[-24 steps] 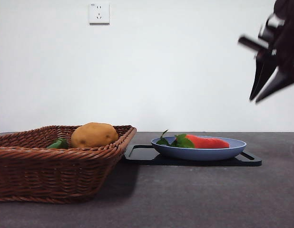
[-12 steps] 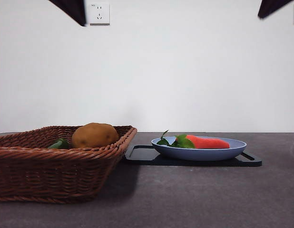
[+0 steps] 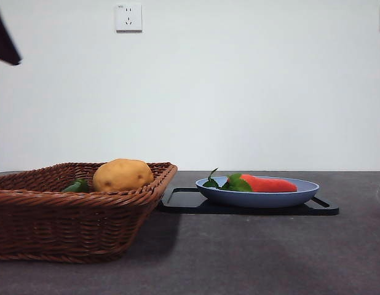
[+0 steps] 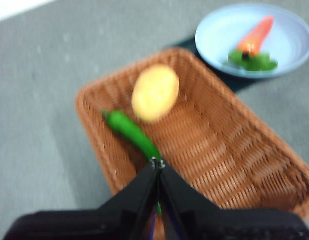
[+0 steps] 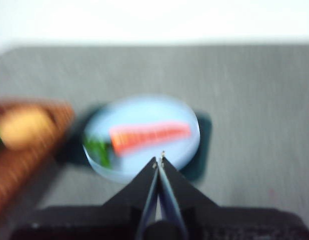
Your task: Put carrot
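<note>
Your right claw (image 5: 158, 161) is pinched closed and empty, high up, to the right of the carrot (image 5: 147, 136). Your left claw (image 4: 157, 164) is closed too, over the basket (image 4: 244, 165). The carrot lies on the blue plate (image 3: 257, 198). It looks light, hard and slippery, so grab its thick middle.

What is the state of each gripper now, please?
Left gripper: shut, holding nothing, above the basket.
Right gripper: shut, holding nothing, in the air to the right of the plate with the carrot.
</note>
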